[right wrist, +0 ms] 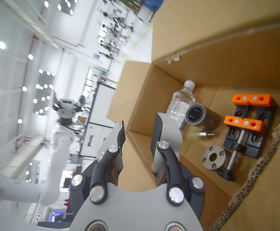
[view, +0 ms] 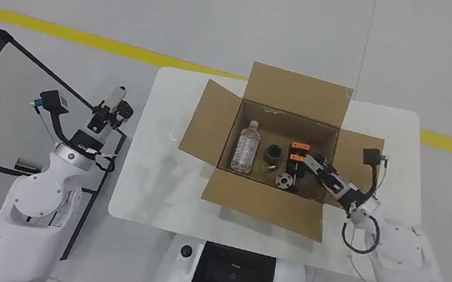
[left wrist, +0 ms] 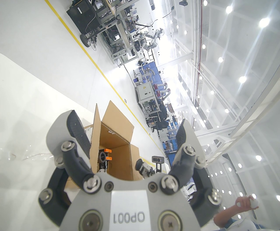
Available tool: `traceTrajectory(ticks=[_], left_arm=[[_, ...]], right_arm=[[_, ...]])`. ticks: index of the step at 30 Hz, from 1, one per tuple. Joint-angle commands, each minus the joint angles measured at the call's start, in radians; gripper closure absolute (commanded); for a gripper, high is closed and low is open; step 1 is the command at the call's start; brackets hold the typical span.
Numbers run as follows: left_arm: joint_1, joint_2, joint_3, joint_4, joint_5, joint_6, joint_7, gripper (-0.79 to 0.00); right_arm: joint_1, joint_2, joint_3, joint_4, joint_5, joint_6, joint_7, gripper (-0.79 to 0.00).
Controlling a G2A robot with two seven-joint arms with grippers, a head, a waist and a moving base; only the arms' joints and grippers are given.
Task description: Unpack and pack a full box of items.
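Fingers [right wrist: 166, 129] of right gripper [right wrist: 139, 119] over box [right wrist: 207, 50]

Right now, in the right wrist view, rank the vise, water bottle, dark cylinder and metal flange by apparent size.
1. vise
2. water bottle, partly hidden
3. dark cylinder, close to the bottle's visible size, so that pair is unsure
4. metal flange

We look into a large robotics hall, yellow floor line [left wrist: 82, 47], robot arms [left wrist: 153, 37] on benches, control cabinet [left wrist: 144, 94], ceiling lights [left wrist: 264, 21].
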Motion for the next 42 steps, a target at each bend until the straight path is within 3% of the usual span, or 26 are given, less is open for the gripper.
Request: traceTrajectory(ticks=[1,7,12,16,25,32,38,42], left_arm=[[0.000,0.000,0.000,0.000,0.000,0.000,0.000,-0.785],[-0.006,0.000,-0.004,0.006,0.002,0.003,0.004,-0.785],[-0.026,0.002,-0.020,0.036,0.007,0.013,-0.018,-0.785],[-0.037,0.004,-0.002,0.055,0.042,0.021,-0.062,-0.785],[-0.041,0.010,-0.020,0.062,0.095,0.000,-0.104,-0.785],[-0.041,0.010,-0.020,0.062,0.095,0.000,-0.104,-0.785],[-0.041,0.010,-0.020,0.062,0.095,0.000,-0.104,-0.785],[-0.041,0.010,-0.020,0.062,0.095,0.000,-0.104,-0.785]], right_arm=[[-0.018,0.008,0.095,-0.010,0.168,-0.002,0.046,-0.256],[-0.038,0.030,0.366,0.132,0.588,0.047,0.198,-0.265],[-0.019,0.042,0.454,0.296,0.699,0.126,0.292,-0.268],[0.031,0.049,0.424,0.441,0.668,0.200,0.342,-0.265],[0.131,0.037,0.254,0.662,0.488,0.167,0.314,-0.265],[0.145,0.025,0.186,0.647,0.524,0.129,0.398,-0.256],[0.110,0.027,0.212,0.527,0.622,0.145,0.489,-0.252],[0.083,0.026,0.204,0.426,0.634,0.160,0.490,-0.262]])
